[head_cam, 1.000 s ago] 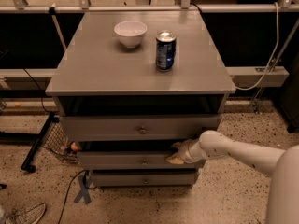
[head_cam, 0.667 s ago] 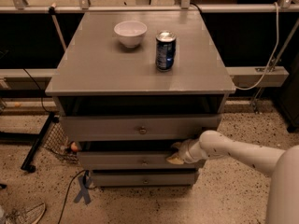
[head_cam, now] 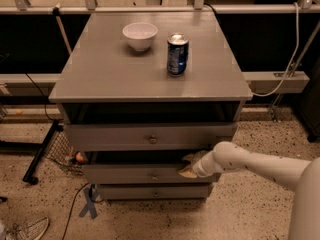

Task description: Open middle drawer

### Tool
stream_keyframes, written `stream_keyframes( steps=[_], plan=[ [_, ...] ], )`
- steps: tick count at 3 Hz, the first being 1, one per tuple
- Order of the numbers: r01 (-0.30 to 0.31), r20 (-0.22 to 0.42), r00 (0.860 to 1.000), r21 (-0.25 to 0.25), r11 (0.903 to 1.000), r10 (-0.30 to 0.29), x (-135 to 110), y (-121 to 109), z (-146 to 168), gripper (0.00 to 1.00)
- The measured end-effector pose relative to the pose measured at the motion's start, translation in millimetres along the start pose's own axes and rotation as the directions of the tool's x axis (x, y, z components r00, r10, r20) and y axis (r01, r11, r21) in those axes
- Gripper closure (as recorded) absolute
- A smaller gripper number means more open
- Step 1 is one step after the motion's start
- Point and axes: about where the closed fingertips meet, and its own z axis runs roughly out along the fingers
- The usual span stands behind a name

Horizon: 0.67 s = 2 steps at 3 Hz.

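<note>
The middle drawer (head_cam: 125,174) is a wide shallow grey front with a small round brass knob (head_cam: 155,175), between a taller, wider drawer front (head_cam: 110,136) above and a smaller one (head_cam: 150,191) below. A dark gap shows along its top edge. My gripper (head_cam: 188,166) is at the top edge of the middle drawer front, right of the knob. My white arm (head_cam: 250,162) reaches in from the right.
The grey cabinet top (head_cam: 100,74) holds a white bowl (head_cam: 140,35) and a blue drink can (head_cam: 177,54). A black stand leg (head_cam: 42,151) and a wire basket (head_cam: 62,151) sit left of the cabinet. Blue tape (head_cam: 89,205) lies on the speckled floor.
</note>
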Motion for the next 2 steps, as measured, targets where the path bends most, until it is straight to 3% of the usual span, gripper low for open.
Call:
stream_keyframes(
  steps=[2],
  plan=[
    [-0.043, -0.028, 0.999, -0.027, 0.9987, 0.042, 11.2, 42.3, -7.2, 1.0]
  ],
)
